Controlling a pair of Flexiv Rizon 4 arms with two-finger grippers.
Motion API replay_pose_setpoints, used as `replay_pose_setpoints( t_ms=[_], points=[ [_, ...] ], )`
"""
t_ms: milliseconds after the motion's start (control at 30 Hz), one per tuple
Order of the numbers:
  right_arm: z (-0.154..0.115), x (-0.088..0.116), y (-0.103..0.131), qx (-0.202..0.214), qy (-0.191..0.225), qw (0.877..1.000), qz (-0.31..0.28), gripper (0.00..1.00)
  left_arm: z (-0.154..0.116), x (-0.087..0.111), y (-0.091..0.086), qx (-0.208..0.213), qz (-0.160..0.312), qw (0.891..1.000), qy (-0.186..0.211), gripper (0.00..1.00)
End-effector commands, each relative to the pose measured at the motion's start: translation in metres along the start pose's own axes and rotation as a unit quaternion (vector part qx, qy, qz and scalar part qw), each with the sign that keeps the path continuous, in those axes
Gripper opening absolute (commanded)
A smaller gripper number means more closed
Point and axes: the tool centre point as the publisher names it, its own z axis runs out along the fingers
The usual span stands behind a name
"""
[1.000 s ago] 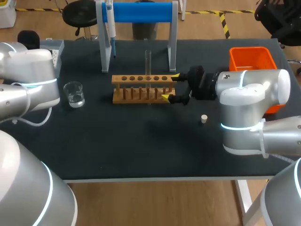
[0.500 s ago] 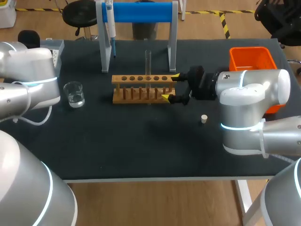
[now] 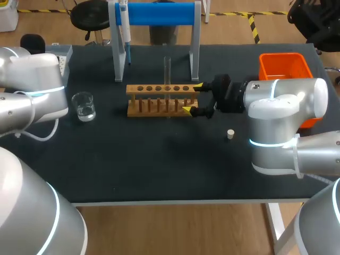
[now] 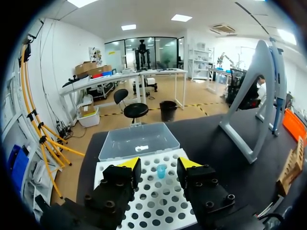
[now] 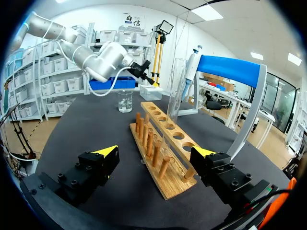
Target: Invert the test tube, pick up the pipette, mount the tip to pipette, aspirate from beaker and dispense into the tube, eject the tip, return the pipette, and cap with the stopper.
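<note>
Clear glass tube (image 3: 167, 71), upright in wd rack (image 3: 132, 88)

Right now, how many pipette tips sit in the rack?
1: a blue tip in the white rack, ahead of the left gripper, which covers some holes; more may be hidden.

Gripper (image 4: 159, 164) spread over white tip rack (image 4: 159, 203), one blue tip (image 4: 161, 171)

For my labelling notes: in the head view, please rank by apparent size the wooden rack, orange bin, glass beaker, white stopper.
Brown wooden test tube rack and orange plastic bin: unranked; the right arm hides much of the bin.
Then the clear glass beaker.
Smallest: the small white stopper.
</note>
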Motion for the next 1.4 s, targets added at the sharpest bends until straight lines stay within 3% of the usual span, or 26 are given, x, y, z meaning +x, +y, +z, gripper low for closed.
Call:
replay_pose_setpoints(
  t_ms=[33, 500, 867, 1067, 1400],
  points=[
    [0.0004, 0.0009, -0.0009, -0.001, -0.002, 1.000, 0.000, 1.00, 0.0038, -0.0022, -0.0007, -0.002, 0.001, 1.000, 0.004, 0.47],
    [0.0004, 0.0009, -0.0009, -0.001, -0.002, 1.000, 0.000, 1.00, 0.0066, -0.0020, 0.0004, -0.004, 0.000, 1.000, 0.007, 0.44],
    [0.0004, 0.0009, -0.0009, -0.001, -0.002, 1.000, 0.000, 1.00, 0.0067, -0.0022, 0.0003, -0.004, 0.001, 1.000, 0.006, 0.21],
    [0.0004, 0.0009, -0.0009, -0.001, -0.002, 1.000, 0.000, 1.00, 0.0066, -0.0020, 0.0003, -0.004, 0.001, 1.000, 0.006, 0.01],
    [0.0004, 0.0009, -0.0009, -0.001, -0.002, 1.000, 0.000, 1.00, 0.0046, -0.0024, -0.0020, -0.002, 0.003, 1.000, 0.005, 0.00]
  ],
)
